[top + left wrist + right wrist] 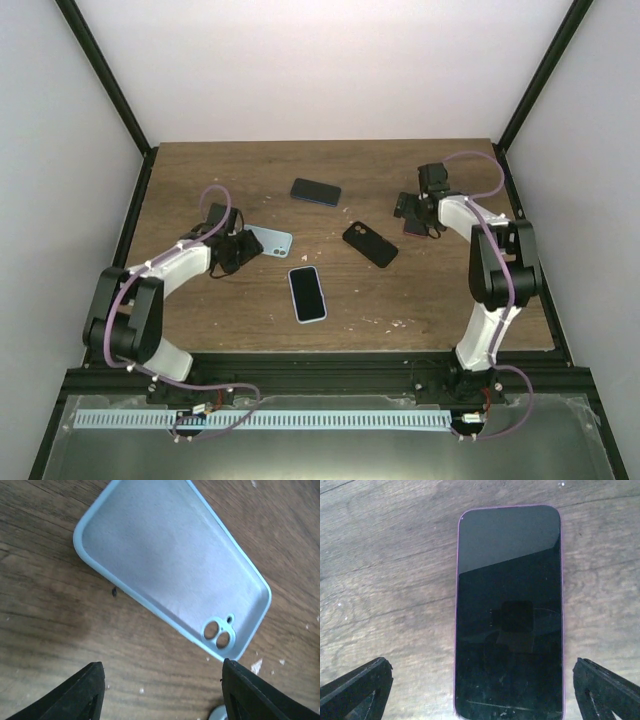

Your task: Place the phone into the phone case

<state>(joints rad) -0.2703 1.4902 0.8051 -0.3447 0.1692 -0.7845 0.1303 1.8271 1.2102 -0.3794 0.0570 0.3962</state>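
Note:
An empty light blue phone case point(170, 565) lies open side up on the wooden table, camera holes towards my left gripper point(162, 692). That gripper is open and empty just short of the case's corner; in the top view the gripper point(236, 249) is just left of the case point(273, 240). A phone with a purple edge point(509, 615) lies screen up under my right gripper point(482, 690), which is open with its fingers wide on either side of the phone's near end. In the top view the right gripper point(412, 213) mostly hides this phone.
A phone with a light blue edge point(307, 294) lies screen up at the centre front. A dark phone point(316, 191) lies towards the back. A black phone or case point(370, 244) lies right of centre. Black frame posts stand at the table's point(450, 300) back corners.

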